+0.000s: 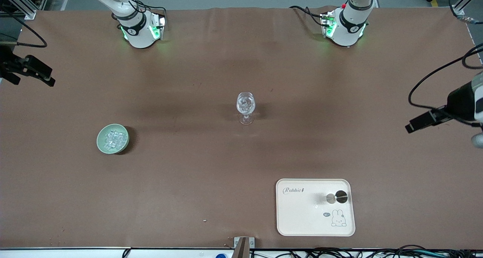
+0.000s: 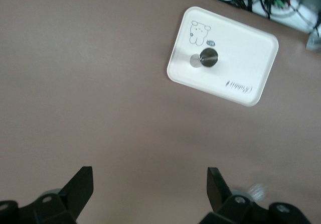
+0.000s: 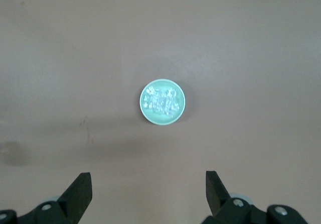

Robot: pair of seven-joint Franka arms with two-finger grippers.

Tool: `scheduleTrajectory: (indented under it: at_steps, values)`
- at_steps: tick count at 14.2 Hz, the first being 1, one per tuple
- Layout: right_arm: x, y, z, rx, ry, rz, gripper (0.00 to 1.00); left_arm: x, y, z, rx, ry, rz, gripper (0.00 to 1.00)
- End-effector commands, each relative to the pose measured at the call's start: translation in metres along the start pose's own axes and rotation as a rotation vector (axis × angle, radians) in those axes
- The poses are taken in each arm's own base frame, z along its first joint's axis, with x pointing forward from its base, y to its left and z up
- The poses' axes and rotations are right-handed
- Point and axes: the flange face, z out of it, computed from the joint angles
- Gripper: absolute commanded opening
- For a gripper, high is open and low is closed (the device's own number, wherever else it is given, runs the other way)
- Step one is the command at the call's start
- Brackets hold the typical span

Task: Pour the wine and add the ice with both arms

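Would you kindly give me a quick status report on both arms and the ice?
Left end effector open, high over the table. Right end effector open above the bowl. Ice all in bowl, untouched. Nothing in the way.

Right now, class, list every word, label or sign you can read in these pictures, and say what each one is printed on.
"Rabbit", in script: on the cream rectangular plastic tray, near one corner.
A tiny speech bubble beside the tray's rabbit drawing: too small to read.
The pale green round bowl of clear ice cubes, the clear stemmed wine glass and the brown table cover show no text.
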Motion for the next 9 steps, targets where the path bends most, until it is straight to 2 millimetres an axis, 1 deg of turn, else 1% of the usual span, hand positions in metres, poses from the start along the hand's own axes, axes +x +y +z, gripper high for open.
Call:
scheduleTrajectory:
  at_steps: [1,2,3,4,5,6,8,9]
  values:
    - [0.001,-0.001,0.000,-0.006,-0.029,-0.006,1.00,-0.035,0.001,-0.014,0.100,-0.021,0.113,1.00]
    - [0.001,-0.001,0.001,-0.006,-0.032,-0.008,1.00,-0.051,0.004,-0.022,0.120,-0.028,0.110,1.00]
    - [0.000,-0.001,0.003,-0.006,-0.039,-0.008,1.00,-0.064,0.002,-0.022,0.117,-0.044,0.099,1.00]
    - [-0.001,-0.002,0.003,-0.006,-0.045,-0.009,1.00,-0.080,-0.003,-0.028,0.066,-0.059,0.091,1.00]
    - [-0.001,-0.003,0.003,0.000,-0.046,-0.010,1.00,-0.096,0.003,-0.030,0.058,-0.067,0.105,1.00]
    - [-0.001,-0.003,0.004,0.003,-0.049,-0.011,1.00,-0.110,0.002,-0.032,0.063,-0.067,0.109,1.00]
    - [0.000,-0.003,0.012,0.002,-0.061,-0.010,1.00,-0.138,0.003,-0.029,0.063,-0.059,0.142,1.00]
    - [0.000,-0.002,0.013,0.002,-0.063,-0.009,1.00,-0.145,0.001,-0.028,0.062,-0.048,0.159,1.00]
